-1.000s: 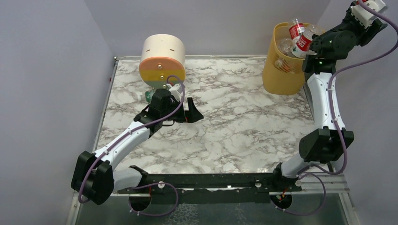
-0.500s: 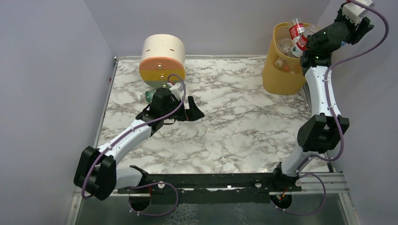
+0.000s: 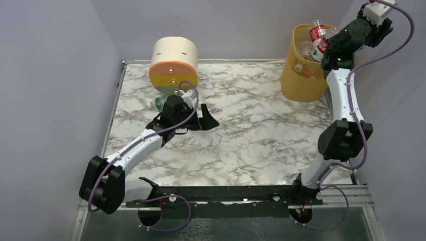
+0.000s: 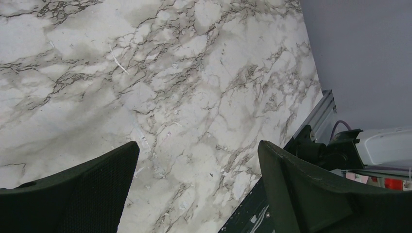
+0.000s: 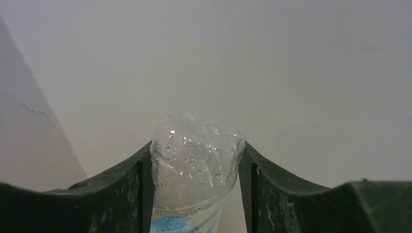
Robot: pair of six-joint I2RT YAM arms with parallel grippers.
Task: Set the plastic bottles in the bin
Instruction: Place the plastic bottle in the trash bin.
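"Bottles [image 3: 305, 48] first: where do they sit?"

"Most that you can see are heaped in the bin [image 3: 296, 83], which stands at about 1 o'clock on the marble table [image 3: 251, 135]. A red-labelled bottle [image 3: 316, 32] pokes up above its rim. One clear bottle [image 5: 194, 160], crumpled, beaded with droplets and showing a patch of blue label, is up in the air in your right gripper [image 5: 195, 145]."

"How does that gripper have it?"

"Its two fingers press on the bottle from both sides, closed as far as the plastic allows. From overhead your right arm is stretched high and the gripper overlaps the bin's 3 o'clock rim. The wrist view shows only bare wall behind the bottle."

"And the left side?"

"Your left gripper [image 4: 194, 150] is spread wide with nothing between the fingers, only marble below. It hangs low over the table, left of centre, pointing toward 3 o'clock. A green bottle [image 3: 160, 103] lies at its 10 o'clock, just beside the round drawer unit [image 3: 173, 60], at that unit's 7 o'clock. The unit stands at the table's 11 o'clock."
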